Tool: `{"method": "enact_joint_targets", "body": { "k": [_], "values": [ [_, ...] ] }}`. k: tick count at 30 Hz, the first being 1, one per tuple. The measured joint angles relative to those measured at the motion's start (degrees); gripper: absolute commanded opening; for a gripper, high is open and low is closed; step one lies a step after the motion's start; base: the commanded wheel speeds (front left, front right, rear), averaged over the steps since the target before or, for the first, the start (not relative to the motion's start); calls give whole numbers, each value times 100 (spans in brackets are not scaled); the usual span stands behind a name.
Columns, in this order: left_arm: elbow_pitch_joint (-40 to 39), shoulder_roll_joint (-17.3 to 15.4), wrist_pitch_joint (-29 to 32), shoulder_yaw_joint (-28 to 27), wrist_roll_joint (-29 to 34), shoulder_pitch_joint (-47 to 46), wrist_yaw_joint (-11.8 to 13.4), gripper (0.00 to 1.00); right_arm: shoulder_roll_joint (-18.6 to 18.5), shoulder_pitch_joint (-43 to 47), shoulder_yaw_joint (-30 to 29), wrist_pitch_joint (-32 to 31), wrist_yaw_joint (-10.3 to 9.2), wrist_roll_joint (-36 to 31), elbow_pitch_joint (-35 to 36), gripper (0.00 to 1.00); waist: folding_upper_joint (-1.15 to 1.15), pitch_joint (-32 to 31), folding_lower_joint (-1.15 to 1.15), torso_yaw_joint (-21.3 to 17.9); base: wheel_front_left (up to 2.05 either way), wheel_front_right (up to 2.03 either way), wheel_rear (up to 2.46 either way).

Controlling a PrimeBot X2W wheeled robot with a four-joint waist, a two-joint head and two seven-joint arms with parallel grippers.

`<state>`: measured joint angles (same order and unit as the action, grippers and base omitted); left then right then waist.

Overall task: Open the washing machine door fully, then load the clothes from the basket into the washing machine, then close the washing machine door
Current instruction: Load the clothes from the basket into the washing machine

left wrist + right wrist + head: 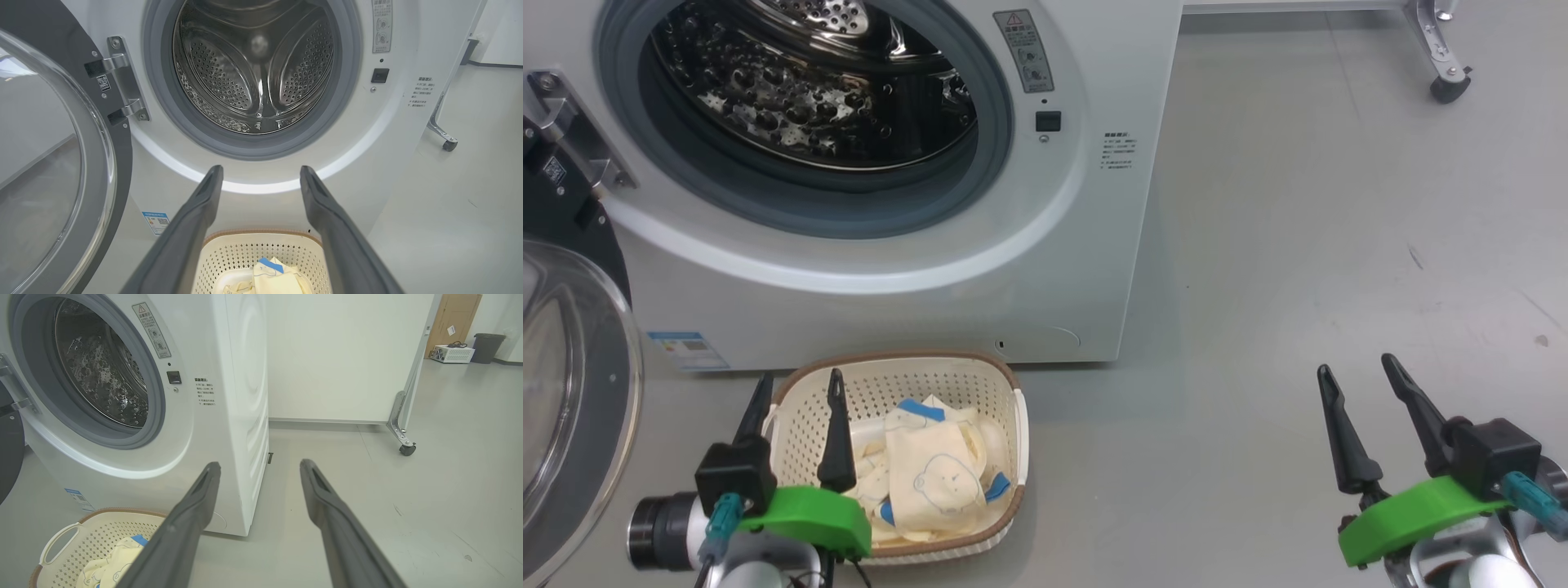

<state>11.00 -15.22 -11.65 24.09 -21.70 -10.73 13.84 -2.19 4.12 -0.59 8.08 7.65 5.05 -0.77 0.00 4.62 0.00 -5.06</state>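
Observation:
The white washing machine (915,310) stands with its steel drum (257,69) exposed. Its door (572,392) is swung wide to the left, black rim and glass bowl (45,171) facing me. On the floor before it sits the cream basket (907,384) holding pale yellow clothes (939,482) with a blue bear face. My left gripper (798,384) hovers open over the basket's left side, fingers pointing at the machine. My right gripper (1356,367) hangs open above bare floor to the right, nothing between its fingers. The basket (73,539) and clothes (114,559) also show in the right wrist view.
Grey floor (1339,245) stretches to the right of the machine. A castor wheel (1450,86) of a white partition stands at the back right. Further off in the right wrist view are a dark bin (487,347) and a white box (452,354).

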Motion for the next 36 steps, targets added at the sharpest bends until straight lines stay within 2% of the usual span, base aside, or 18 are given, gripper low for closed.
{"method": "enact_joint_targets", "body": {
  "k": [11,17,25,36],
  "values": [
    [111,49,0,91,-40,-54,-2,100,0,-9,-3,8,0,37,3,100,0,167,0,23,0,0,0],
    [439,213,68,235,-60,-431,-38,100,0,-130,1,49,0,52,12,100,0,424,0,26,0,0,0],
    [1621,460,167,367,-296,-1074,-457,100,0,-450,75,109,0,105,4,100,0,901,1,-28,0,0,0],
    [3724,858,302,469,-571,-2313,-1257,100,-2,-977,165,315,0,205,-25,100,0,1759,1,-220,0,0,0]
  ]
}}
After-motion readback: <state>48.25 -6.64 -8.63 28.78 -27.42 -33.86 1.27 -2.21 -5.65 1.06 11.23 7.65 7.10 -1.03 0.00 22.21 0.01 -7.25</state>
